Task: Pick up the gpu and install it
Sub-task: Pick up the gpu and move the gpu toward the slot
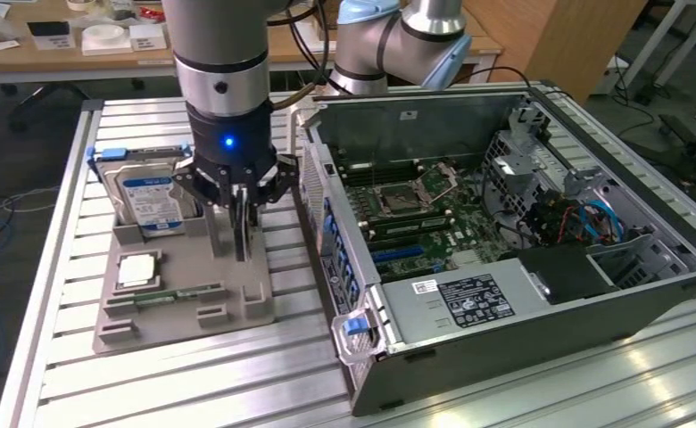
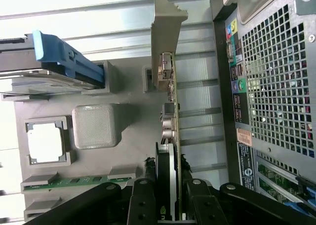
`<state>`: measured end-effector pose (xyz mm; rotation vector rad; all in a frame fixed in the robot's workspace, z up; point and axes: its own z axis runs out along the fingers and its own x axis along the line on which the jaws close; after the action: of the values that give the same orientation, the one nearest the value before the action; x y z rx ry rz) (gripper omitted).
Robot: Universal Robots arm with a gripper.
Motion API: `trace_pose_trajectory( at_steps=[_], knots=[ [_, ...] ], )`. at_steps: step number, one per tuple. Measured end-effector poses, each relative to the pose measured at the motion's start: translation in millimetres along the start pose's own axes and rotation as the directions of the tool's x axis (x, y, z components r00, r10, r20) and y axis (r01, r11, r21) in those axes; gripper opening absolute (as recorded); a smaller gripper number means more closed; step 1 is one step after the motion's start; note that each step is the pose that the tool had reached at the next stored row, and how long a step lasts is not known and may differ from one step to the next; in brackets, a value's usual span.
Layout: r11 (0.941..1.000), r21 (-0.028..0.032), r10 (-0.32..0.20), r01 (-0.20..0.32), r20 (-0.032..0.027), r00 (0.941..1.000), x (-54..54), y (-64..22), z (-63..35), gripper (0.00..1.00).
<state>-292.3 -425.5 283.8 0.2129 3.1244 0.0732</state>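
Observation:
The gpu [image 1: 244,234] hangs on edge from my gripper over the grey holder tray [image 1: 181,316], to the exterior view's left of the open computer case [image 1: 633,285]. My gripper [image 1: 244,201] reaches down over the card's top edge with a finger on each side, shut on it. The wrist view shows the gpu [image 2: 168,111] running away from the gripper [image 2: 169,198], with the card's dark face, brownish board edge and silver bracket [image 2: 165,27] at its far end. The black fingers [image 2: 144,203] press against both faces. The card's lower edge is out of the tray [image 2: 126,151].
The tray holds a silver hard drive [image 1: 152,196] with blue clips, a square processor chip [image 1: 137,270] and a green memory stick [image 1: 163,294]. The case lies open with its motherboard [image 1: 414,209] and blue slots [image 1: 401,252] exposed. A second arm's base [image 1: 396,45] stands behind.

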Motion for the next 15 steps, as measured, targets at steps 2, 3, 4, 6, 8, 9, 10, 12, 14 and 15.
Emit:
trace_pose_trajectory(
  at_steps=[2,3,4,6,8,9,10,12,14,15],
  knots=[
    [1.0000,0.0002,0.000,0.000,-0.0001,1.0000,0.0,0.0,-0.1,0.29],
    [1.0000,0.0002,0.000,0.000,-0.0001,1.0000,0.1,0.0,-0.1,0.29],
    [1.0000,0.0003,0.000,0.000,-0.0002,1.0000,0.1,0.0,-0.2,0.29],
    [1.0000,0.0002,0.000,0.000,-0.0001,1.0000,0.1,0.0,-0.1,0.29],
    [1.0000,0.0002,0.000,0.000,-0.0002,1.0000,0.1,0.0,-0.1,0.29],
    [1.0000,0.0002,0.000,0.000,-0.0002,1.0000,0.1,0.0,-0.1,0.29],
    [1.0000,0.0001,0.000,0.000,-0.0002,1.0000,0.1,0.0,-0.1,0.29],
    [1.0000,-0.0044,0.000,0.000,-0.0010,1.0000,0.3,-0.1,0.3,0.29],
    [0.9999,-0.0158,0.000,0.000,-0.0021,1.0000,0.9,-0.5,1.1,0.29],
    [0.9998,-0.0193,0.000,0.000,-0.0025,1.0000,1.1,-1.2,1.7,0.29]
  ],
)
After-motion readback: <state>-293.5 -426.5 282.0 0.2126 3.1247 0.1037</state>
